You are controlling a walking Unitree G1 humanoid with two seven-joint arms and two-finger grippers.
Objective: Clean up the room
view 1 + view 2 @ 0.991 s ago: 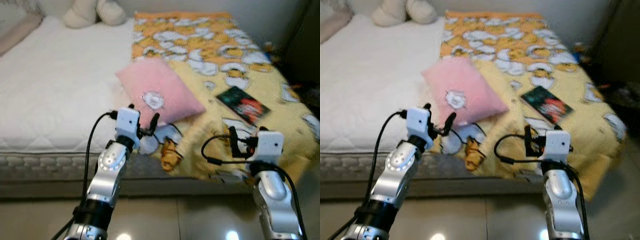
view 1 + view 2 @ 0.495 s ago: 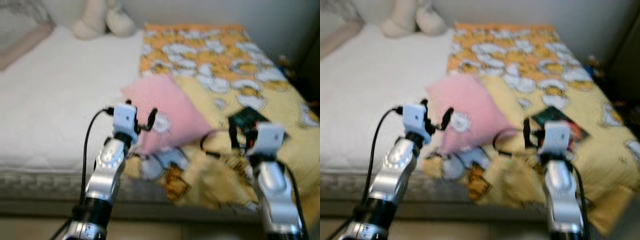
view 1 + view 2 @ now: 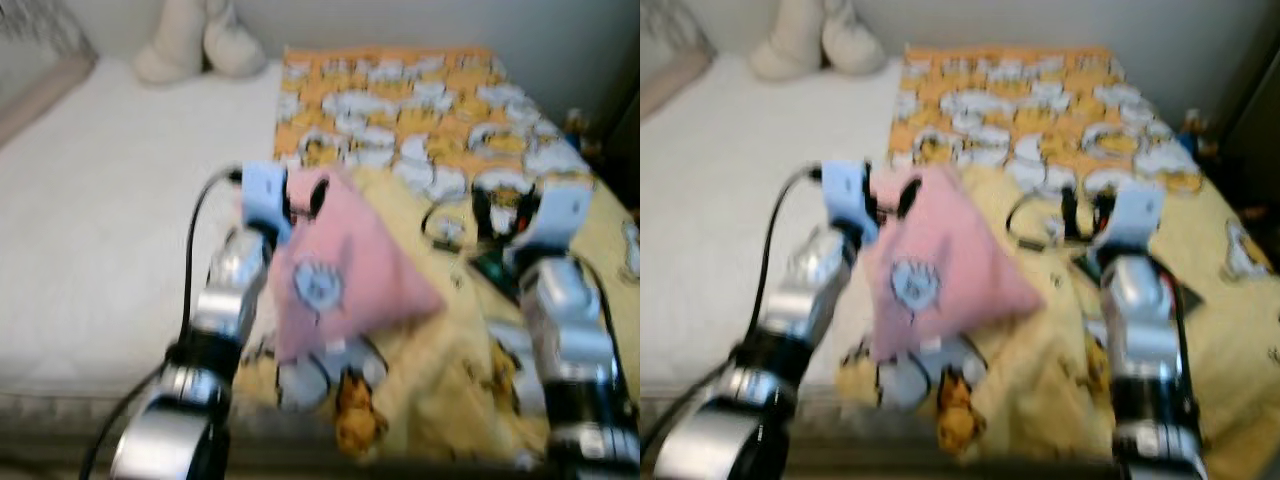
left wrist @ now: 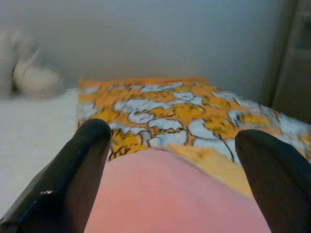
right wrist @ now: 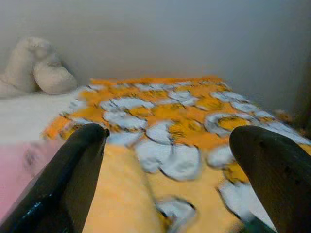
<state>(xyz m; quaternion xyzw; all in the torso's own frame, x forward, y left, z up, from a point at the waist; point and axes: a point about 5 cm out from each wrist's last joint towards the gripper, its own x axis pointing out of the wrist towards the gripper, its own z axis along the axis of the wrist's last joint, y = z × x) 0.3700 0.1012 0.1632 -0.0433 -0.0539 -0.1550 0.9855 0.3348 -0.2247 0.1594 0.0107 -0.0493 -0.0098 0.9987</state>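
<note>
Left gripper: fingers spread, over the pink pillow's far corner.
Right gripper: fingers spread, beside pillow, above yellow blanket.
Contact: unclear, blurred.

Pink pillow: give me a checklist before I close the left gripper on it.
1. Left gripper open: ok, fingers spread wide.
2. Pink pillow between the fingers: not yet, it lies below the gripper in the left wrist view.
3. Fingers touching the pillow: cannot tell, the head views are blurred.
4. Right gripper clear of the pillow: ok, open over the yellow blanket.
5. Book out of the way: ok, mostly hidden behind the right arm.
</note>
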